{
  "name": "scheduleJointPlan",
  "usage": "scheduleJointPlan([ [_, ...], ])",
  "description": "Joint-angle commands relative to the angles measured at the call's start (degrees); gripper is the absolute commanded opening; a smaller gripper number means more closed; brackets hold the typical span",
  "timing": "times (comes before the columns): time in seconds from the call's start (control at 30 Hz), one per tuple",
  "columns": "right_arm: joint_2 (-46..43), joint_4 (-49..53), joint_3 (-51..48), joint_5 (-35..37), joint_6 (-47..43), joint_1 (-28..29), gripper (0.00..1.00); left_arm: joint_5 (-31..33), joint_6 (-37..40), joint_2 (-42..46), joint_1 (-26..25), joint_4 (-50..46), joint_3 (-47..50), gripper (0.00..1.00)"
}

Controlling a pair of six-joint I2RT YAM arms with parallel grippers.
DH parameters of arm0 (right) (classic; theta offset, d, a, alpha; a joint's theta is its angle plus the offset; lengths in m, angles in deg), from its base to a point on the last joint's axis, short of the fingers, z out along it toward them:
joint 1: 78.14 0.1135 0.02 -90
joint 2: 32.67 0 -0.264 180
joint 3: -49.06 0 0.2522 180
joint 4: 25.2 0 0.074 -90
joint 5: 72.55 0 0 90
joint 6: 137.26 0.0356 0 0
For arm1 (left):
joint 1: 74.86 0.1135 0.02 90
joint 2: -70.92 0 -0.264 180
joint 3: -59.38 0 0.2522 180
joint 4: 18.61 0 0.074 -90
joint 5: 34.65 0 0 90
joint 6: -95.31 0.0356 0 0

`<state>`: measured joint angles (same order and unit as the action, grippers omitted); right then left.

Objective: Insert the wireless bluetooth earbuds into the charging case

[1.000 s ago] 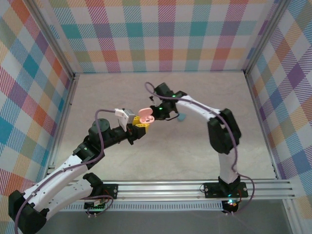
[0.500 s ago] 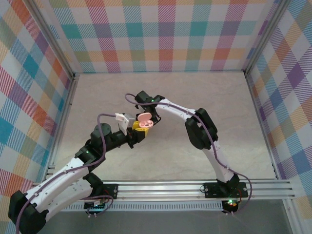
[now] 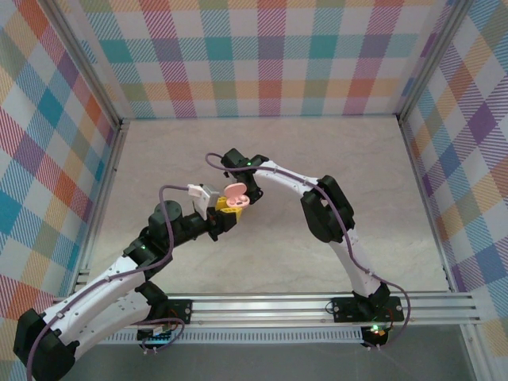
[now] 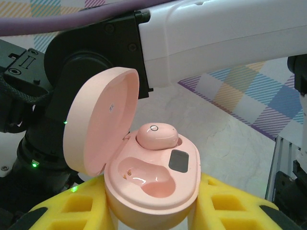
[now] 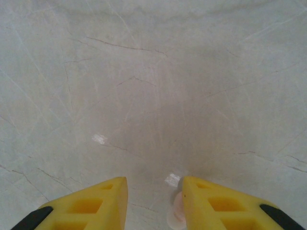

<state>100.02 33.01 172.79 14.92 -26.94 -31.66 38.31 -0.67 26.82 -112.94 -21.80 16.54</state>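
While the left gripper [image 4: 151, 213] clamps the open charging case [image 4: 153, 187] in its jaws, one earbud [image 4: 157, 135] seated, the parted right gripper [image 5: 154, 187] should next fetch its mate.

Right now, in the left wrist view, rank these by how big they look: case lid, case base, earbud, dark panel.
1. The lid and the base, about alike.
2. The earbud.
3. The dark panel.
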Motion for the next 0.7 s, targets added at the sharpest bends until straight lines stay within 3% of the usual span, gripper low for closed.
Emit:
scheduleJointPlan([
  [0.0, -0.25, 1.67, -1.03, 0.2, 0.18, 0.19, 0.36, -0.57, 1.05, 0.66, 0.2, -0.38, -2.11, 0.3],
  [0.4, -4.78, 4.94, -0.38, 3.4, 2.01, 0.02, 0.4, -0.7, 1.8, 1.06, 0.2, -1.5, -3.13, 0.3],
  [0.67, -11.34, 1.45, -10.64, -0.79, 8.34, -0.78, 0.41, -1.77, 2.11, 1.47, 0.2, -3.47, -4.36, 0.3],
])
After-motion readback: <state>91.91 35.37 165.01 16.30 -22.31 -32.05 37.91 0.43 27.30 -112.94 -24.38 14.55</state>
